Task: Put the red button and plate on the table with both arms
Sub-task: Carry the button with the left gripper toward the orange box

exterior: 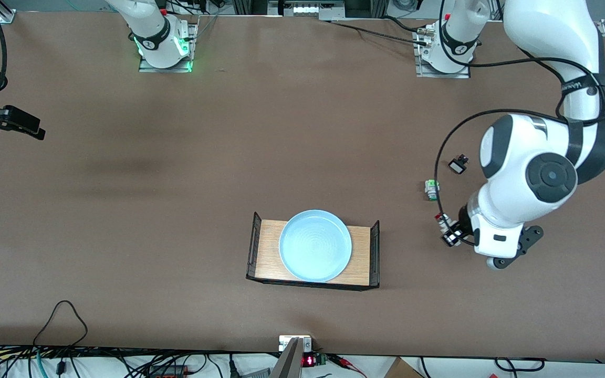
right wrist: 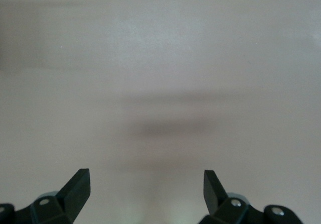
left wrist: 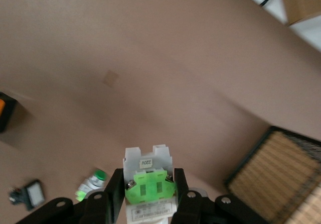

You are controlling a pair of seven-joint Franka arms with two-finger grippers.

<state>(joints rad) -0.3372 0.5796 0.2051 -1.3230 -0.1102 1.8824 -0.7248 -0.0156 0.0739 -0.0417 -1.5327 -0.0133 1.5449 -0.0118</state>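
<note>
Clamping the boxy plastic red button [left wrist: 149, 184], left gripper [left wrist: 149, 191] seemingly airborne.

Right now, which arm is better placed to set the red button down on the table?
The left one. Its left gripper already has its fingers shut on the red button, beside the wooden tray. The right gripper is open and holds nothing, over bare table.

plate [exterior: 315, 245] on tray [exterior: 269, 253] — mid-table

White arms [exterior: 531, 173], black hands [right wrist: 145, 191].
</note>
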